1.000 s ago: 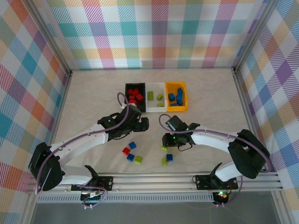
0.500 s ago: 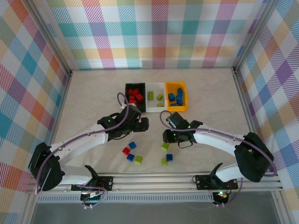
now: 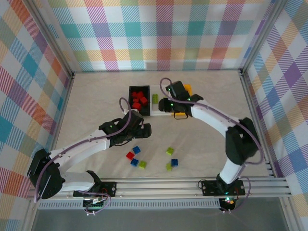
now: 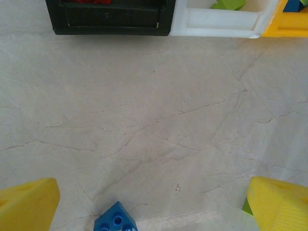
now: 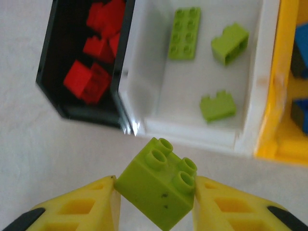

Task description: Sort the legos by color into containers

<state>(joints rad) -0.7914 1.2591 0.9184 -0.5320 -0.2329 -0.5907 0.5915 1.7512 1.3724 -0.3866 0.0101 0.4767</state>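
My right pincer (image 5: 155,195) clamps a green brick (image 5: 159,185), white bin (image 5: 190,131) just ahead; my left pincer (image 4: 154,207) stands wide apart.

Top view: right arm (image 3: 211,115) hides most of white bin (image 3: 154,109) and orange bin (image 3: 188,88). Left wrist: blue brick (image 4: 115,223) cut by bottom edge.

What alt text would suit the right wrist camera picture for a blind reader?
The right pincer grips a lime-green lego brick between its yellow fingers, with a white bin holding three more green bricks beyond it. A black bin of red bricks sits to the left, an orange-yellow bin with blue bricks to the right.
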